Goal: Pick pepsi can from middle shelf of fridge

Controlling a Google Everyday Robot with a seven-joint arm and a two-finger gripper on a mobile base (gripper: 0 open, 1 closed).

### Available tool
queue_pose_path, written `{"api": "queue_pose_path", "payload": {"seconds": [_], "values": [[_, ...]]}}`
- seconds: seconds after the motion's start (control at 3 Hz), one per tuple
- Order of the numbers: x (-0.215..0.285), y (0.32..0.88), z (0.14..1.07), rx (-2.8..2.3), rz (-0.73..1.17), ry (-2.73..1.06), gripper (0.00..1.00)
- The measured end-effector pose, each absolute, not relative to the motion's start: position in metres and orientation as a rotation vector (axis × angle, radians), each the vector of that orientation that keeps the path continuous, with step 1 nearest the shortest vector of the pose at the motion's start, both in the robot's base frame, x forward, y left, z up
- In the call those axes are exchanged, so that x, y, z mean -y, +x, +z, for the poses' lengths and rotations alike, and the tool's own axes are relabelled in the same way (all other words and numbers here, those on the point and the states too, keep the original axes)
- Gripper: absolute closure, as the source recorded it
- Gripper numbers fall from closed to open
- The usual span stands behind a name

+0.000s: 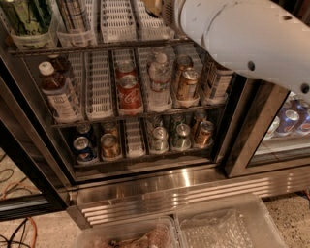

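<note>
The fridge (145,186) stands open in front of me. A dark blue pepsi can (83,149) stands at the left of the lowest rack. The middle shelf (116,34), a wire rack with white slotted lanes and clear cup fronts, runs along the top of the view. My white arm (242,38) comes in from the right and crosses the top right, hiding that rack's right end. The gripper is beyond the top edge, out of view. Only a tan bit of the wrist (155,5) shows there.
The rack between holds tea bottles (58,94), red Coca-Cola cans (128,89), a water bottle (159,80) and brown cans (186,85). A shut glass door (286,126) on the right shows blue cans. Clear plastic bins (227,227) sit on the floor below. Cables (19,227) lie at the lower left.
</note>
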State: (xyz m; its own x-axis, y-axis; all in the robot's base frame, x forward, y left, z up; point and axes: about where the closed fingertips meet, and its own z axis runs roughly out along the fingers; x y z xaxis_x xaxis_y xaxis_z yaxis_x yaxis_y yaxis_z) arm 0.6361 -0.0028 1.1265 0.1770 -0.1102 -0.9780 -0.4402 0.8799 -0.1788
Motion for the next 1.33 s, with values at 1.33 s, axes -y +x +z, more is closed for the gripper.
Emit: {"api": "queue_pose_path", "payload": {"seconds": [1.33], "values": [[-0.008, 0.555, 1.058, -1.609, 0.347, -0.631, 1.0]]}}
